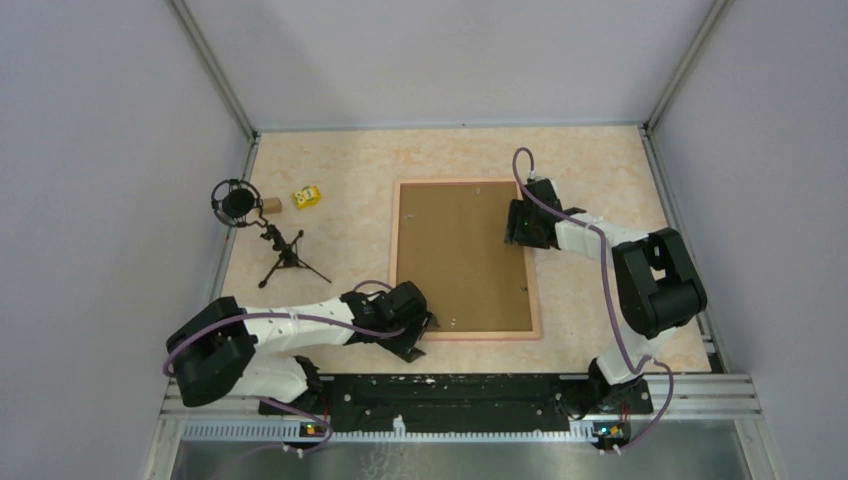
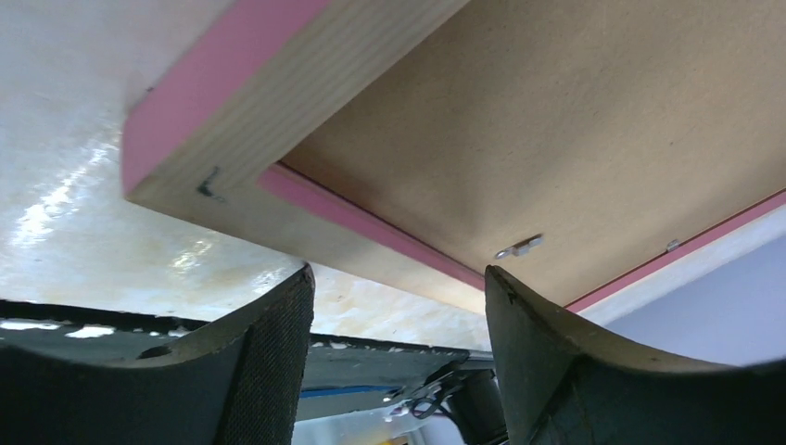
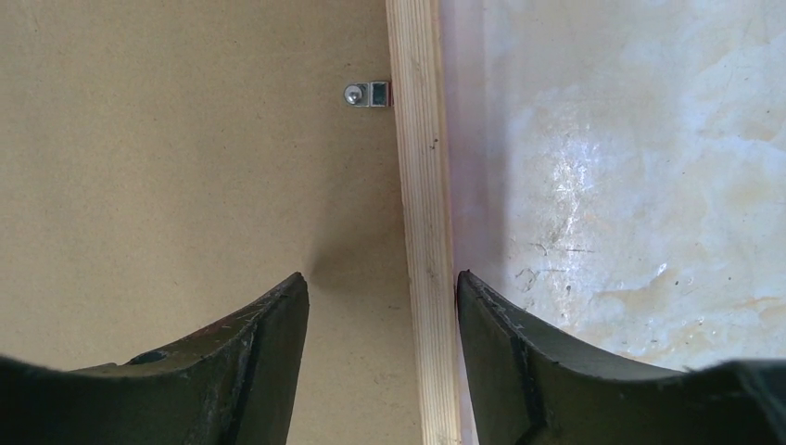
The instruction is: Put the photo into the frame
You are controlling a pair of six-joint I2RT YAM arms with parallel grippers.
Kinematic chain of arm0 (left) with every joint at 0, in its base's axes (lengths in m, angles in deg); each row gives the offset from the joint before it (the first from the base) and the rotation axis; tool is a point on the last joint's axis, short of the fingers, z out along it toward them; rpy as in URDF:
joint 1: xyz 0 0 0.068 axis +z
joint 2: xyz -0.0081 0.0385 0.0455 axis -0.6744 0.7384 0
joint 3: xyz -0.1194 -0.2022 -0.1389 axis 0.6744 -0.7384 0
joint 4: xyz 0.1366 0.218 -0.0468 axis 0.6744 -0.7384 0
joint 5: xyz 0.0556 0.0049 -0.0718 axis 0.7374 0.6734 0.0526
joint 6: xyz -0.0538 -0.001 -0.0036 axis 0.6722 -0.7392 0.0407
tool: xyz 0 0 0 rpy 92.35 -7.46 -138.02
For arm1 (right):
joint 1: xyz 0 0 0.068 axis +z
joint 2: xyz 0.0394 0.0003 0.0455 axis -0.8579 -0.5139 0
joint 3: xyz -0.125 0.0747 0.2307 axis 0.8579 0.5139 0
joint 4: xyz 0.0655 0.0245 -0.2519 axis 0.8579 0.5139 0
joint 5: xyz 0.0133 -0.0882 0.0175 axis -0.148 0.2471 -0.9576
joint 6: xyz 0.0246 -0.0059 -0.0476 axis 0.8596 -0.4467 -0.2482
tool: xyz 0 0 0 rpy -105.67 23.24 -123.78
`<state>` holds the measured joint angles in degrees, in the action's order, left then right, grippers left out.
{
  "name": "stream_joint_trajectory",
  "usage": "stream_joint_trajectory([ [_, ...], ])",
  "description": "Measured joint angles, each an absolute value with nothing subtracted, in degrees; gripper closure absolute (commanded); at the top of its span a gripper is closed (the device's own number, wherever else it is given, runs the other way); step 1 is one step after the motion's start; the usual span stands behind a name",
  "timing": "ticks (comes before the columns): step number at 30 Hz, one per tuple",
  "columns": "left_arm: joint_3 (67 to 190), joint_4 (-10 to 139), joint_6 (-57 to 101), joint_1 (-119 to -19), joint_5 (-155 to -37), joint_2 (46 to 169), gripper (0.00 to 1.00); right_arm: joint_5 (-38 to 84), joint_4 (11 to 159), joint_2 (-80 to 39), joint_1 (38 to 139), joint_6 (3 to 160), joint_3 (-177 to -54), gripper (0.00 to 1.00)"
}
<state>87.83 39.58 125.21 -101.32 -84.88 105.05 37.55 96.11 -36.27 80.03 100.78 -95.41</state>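
The pink frame (image 1: 396, 250) lies face down on the table with a brown backing board (image 1: 460, 255) inside it. The photo is hidden. My left gripper (image 1: 418, 336) is at the frame's near left corner (image 2: 232, 102), open, with nothing between its fingers (image 2: 278, 352); the corner is just beyond the tips. My right gripper (image 1: 520, 226) is open over the frame's right side. In the right wrist view it (image 3: 380, 287) straddles the wooden rail (image 3: 422, 185), the outer finger (image 3: 519, 352) against the rail's outer face and the inner finger over the backing board (image 3: 185, 167).
A black round device on a small tripod (image 1: 285, 255) stands at the left, with a yellow cube (image 1: 306, 197) and a small brown block (image 1: 271, 205) beside it. Metal tabs (image 3: 366, 94) (image 2: 519, 247) hold the board. Grey walls enclose the table.
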Motion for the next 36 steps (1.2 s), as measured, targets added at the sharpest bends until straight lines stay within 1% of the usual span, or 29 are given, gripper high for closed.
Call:
stream_joint_trajectory([
  [4, 89.1, 40.1, 127.9, -101.3, -85.0, 107.7, 0.47, 37.5, 95.9, -36.2, 80.0, 100.8, -95.0, 0.42],
  [6, 89.2, 40.4, 128.6, -101.3, -85.3, 108.5, 0.59, 37.5, 95.8, -36.2, 80.0, 100.7, -94.7, 0.42],
  [11, 91.1, 38.8, 128.6, -101.4, -83.2, 110.1, 0.7, 37.8, 95.7, -35.5, 79.8, 100.6, -94.1, 0.42],
  [14, 93.1, 36.1, 126.5, -101.3, -79.6, 111.0, 0.82, 37.9, 95.8, -34.6, 79.5, 100.4, -93.2, 0.42],
  [16, 94.2, 34.6, 123.8, -100.8, -77.4, 111.4, 0.89, 37.9, 95.6, -33.7, 79.3, 100.3, -92.5, 0.42],
  [18, 94.7, 33.9, 119.9, -99.3, -76.3, 111.5, 1.0, 38.0, 95.4, -32.4, 79.1, 100.3, -91.7, 0.4],
  [21, 94.7, 35.1, 111.6, -95.2, -76.2, 111.5, 1.0, 38.0, 94.9, -30.0, 78.5, 100.3, -90.7, 0.37],
  [28, 95.6, 38.8, 83.3, -84.0, -77.0, 111.6, 1.0, 38.1, 93.8, -24.9, 75.7, 100.0, -89.4, 0.32],
  [32, 102.7, 34.9, 66.6, -80.7, -77.2, 117.1, 1.0, 37.9, 94.1, -24.6, 74.1, 98.2, -89.6, 0.26],
  [33, 105.0, 34.4, 63.0, -80.0, -77.7, 119.3, 1.0, 38.0, 95.3, -24.7, 73.7, 97.5, -90.0, 0.23],
  [34, 107.0, 34.3, 59.6, -79.1, -78.3, 121.2, 1.0, 38.0, 96.5, -24.9, 73.3, 96.9, -90.6, 0.18],
  [36, 110.2, 34.4, 53.6, -77.6, -79.9, 124.2, 1.0, 38.6, 98.8, -26.1, 72.6, 95.5, -92.7, 0.13],
])
